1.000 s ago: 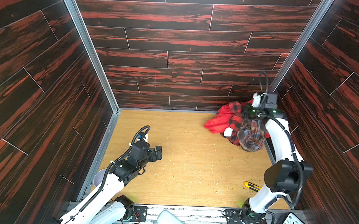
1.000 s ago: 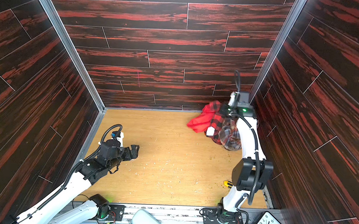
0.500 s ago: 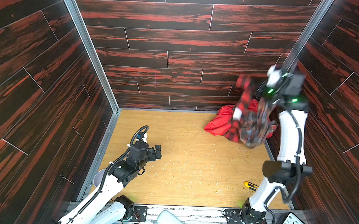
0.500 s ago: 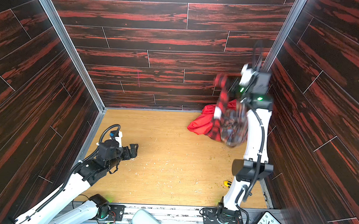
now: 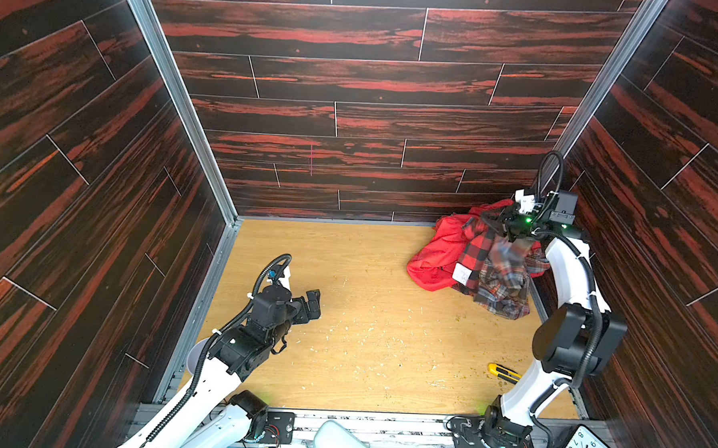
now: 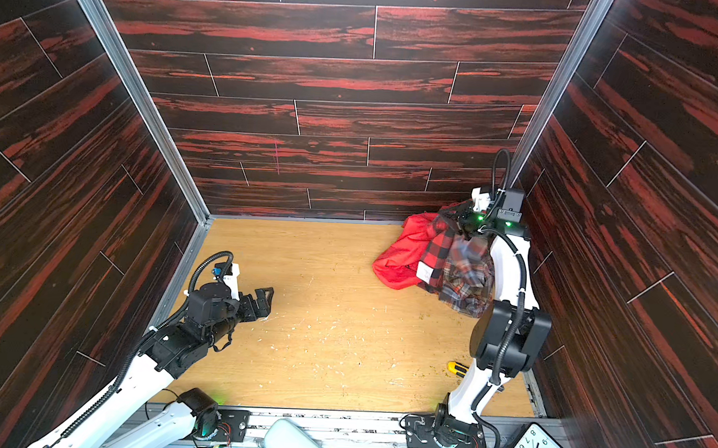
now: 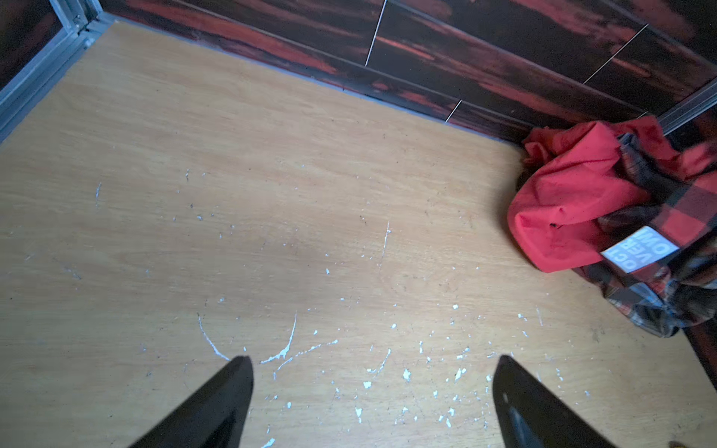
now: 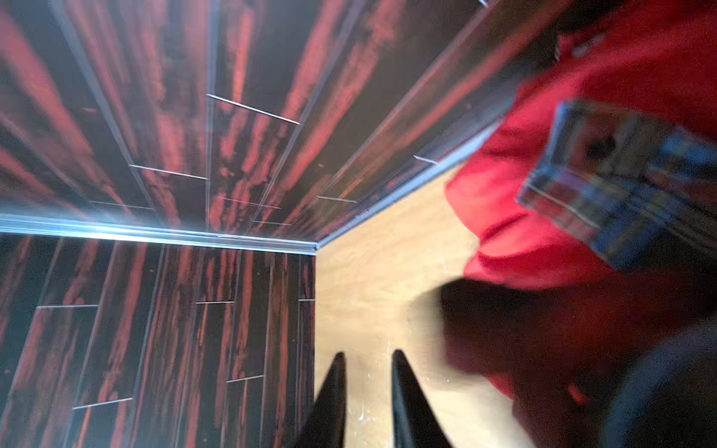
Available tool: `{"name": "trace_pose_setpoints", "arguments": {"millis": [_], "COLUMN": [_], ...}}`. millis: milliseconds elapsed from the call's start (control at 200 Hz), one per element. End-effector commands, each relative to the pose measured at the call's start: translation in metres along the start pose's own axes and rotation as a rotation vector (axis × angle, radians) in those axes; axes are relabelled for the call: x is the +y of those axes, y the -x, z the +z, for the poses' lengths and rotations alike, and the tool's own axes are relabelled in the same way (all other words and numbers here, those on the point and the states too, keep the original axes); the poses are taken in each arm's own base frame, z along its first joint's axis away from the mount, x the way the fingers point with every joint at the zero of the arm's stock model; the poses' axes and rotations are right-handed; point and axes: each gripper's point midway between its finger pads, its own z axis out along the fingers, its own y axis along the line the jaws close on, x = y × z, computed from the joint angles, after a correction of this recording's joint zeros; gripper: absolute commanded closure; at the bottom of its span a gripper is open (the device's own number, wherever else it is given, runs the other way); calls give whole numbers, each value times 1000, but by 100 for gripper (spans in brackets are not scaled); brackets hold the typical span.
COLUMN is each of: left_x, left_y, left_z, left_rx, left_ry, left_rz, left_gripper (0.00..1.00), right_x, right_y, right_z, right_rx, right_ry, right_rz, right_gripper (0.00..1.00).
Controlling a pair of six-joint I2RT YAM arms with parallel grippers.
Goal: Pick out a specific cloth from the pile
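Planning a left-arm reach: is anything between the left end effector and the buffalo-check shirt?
Yes: the plain red garment lies against the buffalo-check shirt on the side facing the left end effector; otherwise only tabletop.

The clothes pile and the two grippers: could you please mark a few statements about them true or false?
1. The left gripper is open over bare table, holding nothing. True.
2. The buffalo-check shirt lies alone mid-table. False: it lies in the pile in the far right corner, against the plain red garment.
3. A white label shows on the buffalo-check shirt. True.
4. The right gripper is clamped on cloth. False: its fingers stand apart with nothing between them.
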Motion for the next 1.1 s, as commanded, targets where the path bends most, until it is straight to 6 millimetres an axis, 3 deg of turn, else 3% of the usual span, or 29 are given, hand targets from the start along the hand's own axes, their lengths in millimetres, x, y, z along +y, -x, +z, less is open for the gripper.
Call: {"name": "trace_pose_setpoints", "arguments": {"millis": [0, 155, 261, 386, 476, 561, 877, 1092], "left_x": [4, 5, 7, 7, 7, 6, 11, 15], "left_y": [-10, -12, -14, -16, -19, -21, -24, -23], "left_z": [4, 5, 6, 9, 11, 14, 10, 8], "left_rx": [30, 35, 34, 41, 46, 52, 63, 50], "left_ry": [15, 18, 23, 27, 21, 19, 36, 57], "left_rz": [-3, -6, -5, -9, -13, -14, -7, 0], "left_gripper": [1, 1, 1, 1, 1, 1, 1, 1], "right_x": [25, 12, 0, -42, -66, -85, -125, -146], "right_y": [0, -6, -20, -60, -94, -108, -71, -75], "right_z": [-22, -31, -27, -15, -4, 9, 38, 60], "right_rx": [-39, -65, -25, 45, 76, 67, 0, 73], "right_ry": [10, -86, -150, -472, -594, -643, -840, -853], "right_rz": [-105, -168, -201, -320, -351, -353, -386, -386], "right_gripper": [67, 60, 59, 59, 58, 57, 56, 61]}}
